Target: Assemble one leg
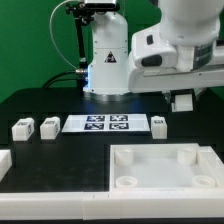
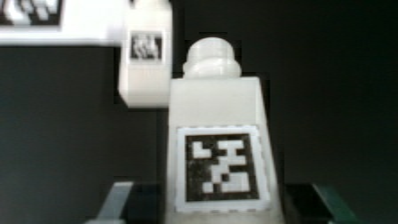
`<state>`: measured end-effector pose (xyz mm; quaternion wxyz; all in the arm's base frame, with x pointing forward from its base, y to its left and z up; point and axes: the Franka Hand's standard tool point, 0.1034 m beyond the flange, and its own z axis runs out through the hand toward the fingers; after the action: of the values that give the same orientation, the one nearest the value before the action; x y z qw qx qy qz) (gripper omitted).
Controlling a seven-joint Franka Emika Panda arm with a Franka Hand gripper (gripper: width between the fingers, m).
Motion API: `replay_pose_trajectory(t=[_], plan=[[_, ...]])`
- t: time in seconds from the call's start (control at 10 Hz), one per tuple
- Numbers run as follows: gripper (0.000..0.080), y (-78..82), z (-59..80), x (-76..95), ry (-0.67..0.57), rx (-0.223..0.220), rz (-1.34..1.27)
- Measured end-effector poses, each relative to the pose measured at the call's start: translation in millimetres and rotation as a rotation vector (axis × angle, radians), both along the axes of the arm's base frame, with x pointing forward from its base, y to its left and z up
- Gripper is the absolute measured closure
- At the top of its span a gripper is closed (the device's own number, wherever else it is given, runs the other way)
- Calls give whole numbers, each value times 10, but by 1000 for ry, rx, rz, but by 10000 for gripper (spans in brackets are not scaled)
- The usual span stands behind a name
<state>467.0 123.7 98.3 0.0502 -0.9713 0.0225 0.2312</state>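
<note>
Fingers stand clamped on the leg, one at each flank, with its threaded peg pointing away from them. I judge the pick done and the carry in hand. Next I must turn the peg down over a corner socket of the tabletop, which lies lower than the fingers. Only the wrist view shows the grip. Only the exterior view shows the tabletop and the gripper aloft.

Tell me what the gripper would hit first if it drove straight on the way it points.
Probably the black table: the gripper, shut on the held leg, points its tip at bare tabletop, just beside a loose leg. Depth is unclear.
</note>
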Motion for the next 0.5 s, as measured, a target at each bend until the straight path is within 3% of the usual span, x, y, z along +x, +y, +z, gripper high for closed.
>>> replay_pose_trajectory(t=[0.1, 0.2, 0.4, 0.5], plan=[[508, -23, 22, 32, -103, -3, -7], [508, -118, 86, 216, -190, 2, 20], [508, -305, 514, 853, -405, -26, 65], [508, -314, 615, 1025, -485, -29, 75]])
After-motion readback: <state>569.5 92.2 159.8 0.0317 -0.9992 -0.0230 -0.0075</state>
